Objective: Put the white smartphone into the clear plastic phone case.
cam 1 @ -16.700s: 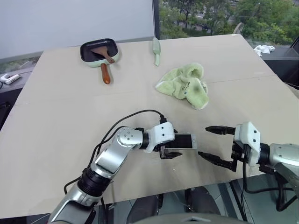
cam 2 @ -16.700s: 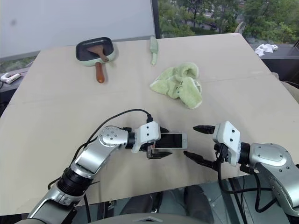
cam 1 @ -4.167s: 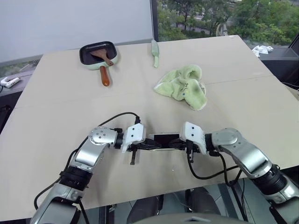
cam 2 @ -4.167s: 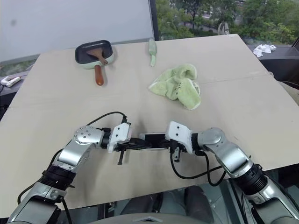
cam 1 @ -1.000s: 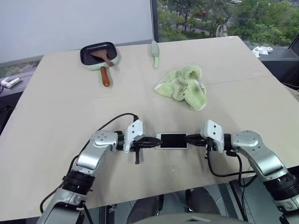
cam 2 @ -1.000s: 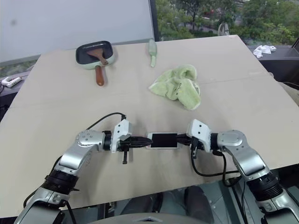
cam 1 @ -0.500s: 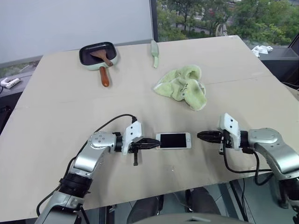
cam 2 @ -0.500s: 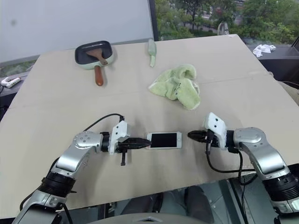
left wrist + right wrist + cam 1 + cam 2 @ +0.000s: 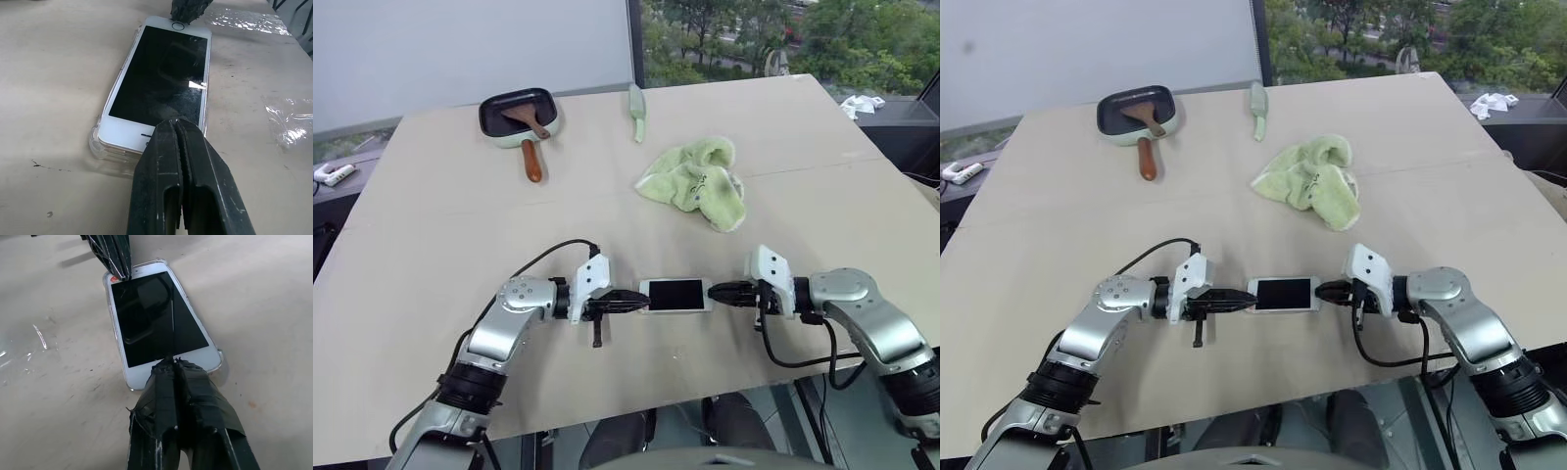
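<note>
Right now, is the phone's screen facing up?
Yes, the white smartphone lies flat on the table with its black glass facing up, inside the clear plastic phone case.

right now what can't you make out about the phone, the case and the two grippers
- White smartphone, left wrist view: its near edge is covered by the shut left gripper, so contact there cannot be told.
- Clear plastic phone case: only the rim shows; whether the phone is fully seated cannot be told.
- Right wrist view: the shut right gripper covers the phone's near end.
</note>
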`<action>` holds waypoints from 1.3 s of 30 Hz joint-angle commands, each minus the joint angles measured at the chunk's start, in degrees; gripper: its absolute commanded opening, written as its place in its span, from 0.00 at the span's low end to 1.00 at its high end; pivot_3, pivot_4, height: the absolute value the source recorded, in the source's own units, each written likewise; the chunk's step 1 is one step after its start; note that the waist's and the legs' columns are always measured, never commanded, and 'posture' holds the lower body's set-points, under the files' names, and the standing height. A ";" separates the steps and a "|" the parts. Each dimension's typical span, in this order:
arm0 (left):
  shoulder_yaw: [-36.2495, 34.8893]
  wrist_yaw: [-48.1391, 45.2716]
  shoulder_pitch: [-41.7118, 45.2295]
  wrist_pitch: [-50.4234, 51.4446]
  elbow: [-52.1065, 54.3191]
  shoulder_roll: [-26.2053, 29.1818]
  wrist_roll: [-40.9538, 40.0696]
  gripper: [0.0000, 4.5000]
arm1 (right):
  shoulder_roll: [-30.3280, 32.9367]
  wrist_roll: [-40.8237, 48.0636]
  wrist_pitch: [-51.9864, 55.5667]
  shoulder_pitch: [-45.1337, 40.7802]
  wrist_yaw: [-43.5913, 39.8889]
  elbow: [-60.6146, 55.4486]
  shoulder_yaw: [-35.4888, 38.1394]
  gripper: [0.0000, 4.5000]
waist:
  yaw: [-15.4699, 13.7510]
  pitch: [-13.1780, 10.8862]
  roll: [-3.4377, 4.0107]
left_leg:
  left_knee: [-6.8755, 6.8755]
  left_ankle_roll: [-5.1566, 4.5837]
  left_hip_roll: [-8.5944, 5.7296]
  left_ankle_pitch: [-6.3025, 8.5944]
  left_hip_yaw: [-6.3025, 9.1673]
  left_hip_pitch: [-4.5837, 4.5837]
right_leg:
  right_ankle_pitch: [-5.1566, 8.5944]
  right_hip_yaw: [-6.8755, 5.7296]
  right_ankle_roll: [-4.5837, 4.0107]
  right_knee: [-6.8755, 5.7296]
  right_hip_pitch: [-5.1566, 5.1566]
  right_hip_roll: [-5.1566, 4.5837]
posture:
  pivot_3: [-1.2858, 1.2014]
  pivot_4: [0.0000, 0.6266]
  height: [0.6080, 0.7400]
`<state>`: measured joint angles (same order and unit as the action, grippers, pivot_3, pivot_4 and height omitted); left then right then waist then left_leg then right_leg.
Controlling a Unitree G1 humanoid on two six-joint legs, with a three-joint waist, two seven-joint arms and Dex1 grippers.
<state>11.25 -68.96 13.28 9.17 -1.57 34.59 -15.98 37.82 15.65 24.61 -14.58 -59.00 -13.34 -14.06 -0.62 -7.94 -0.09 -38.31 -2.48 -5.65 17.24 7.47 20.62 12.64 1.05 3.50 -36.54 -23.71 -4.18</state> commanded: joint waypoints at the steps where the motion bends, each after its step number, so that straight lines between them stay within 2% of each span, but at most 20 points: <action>1: 1.56 0.37 -1.29 0.91 -1.89 0.70 2.22 0.01 | -1.10 -0.92 -0.39 -1.10 -0.06 -0.24 -1.73 0.00 | 0.05 0.00 0.00 | 0.00 0.00 0.00 0.00 0.00 -0.01 | 0.00 0.00 0.00 0.00 0.00 0.00 | 0.52 0.24 1.00; 11: 0.49 0.82 -1.14 1.13 -0.53 -0.18 0.59 0.01 | -3.55 -3.33 -1.72 -2.79 -0.08 3.85 -4.18 0.00 | -0.05 0.01 0.00 | 0.00 0.00 0.00 0.00 0.01 0.00 | 0.00 -0.01 0.00 -0.01 0.00 0.00 | 0.52 0.24 1.00; 14: 0.40 0.85 -1.37 1.13 -0.56 0.16 0.62 0.01 | -4.10 -1.97 -1.88 -2.76 -0.16 3.84 -2.68 0.00 | -0.05 0.01 0.01 | -0.01 0.00 0.00 0.00 0.01 0.00 | 0.00 -0.01 0.00 -0.01 0.01 0.00 | 0.52 0.24 1.00; 21: 0.62 0.55 -0.95 0.72 -1.37 0.21 0.69 0.01 | 0.08 -0.03 -0.91 -0.48 -0.83 1.19 0.90 0.00 | -0.18 0.00 0.01 | -0.01 0.00 -0.02 0.00 0.04 0.06 | 0.00 -0.02 0.00 0.04 -0.01 -0.02 | 0.52 0.24 1.00; 39: 0.48 0.33 -1.40 1.01 -0.72 1.16 0.80 0.01 | -3.09 -6.94 -4.24 -1.46 0.75 11.21 -6.06 0.00 | 0.11 0.10 -0.04 | -0.01 0.00 0.00 0.00 0.02 -0.07 | 0.00 -0.02 0.00 0.02 0.02 0.01 | 0.52 0.24 1.00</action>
<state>11.25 -68.61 13.14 9.27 -1.80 34.67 -16.51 34.66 12.55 18.99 -17.27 -59.04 -7.00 -17.08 -0.51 -7.83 -0.13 -38.31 -2.48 -5.65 17.24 7.48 20.53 12.64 1.03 3.50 -36.53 -23.68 -4.16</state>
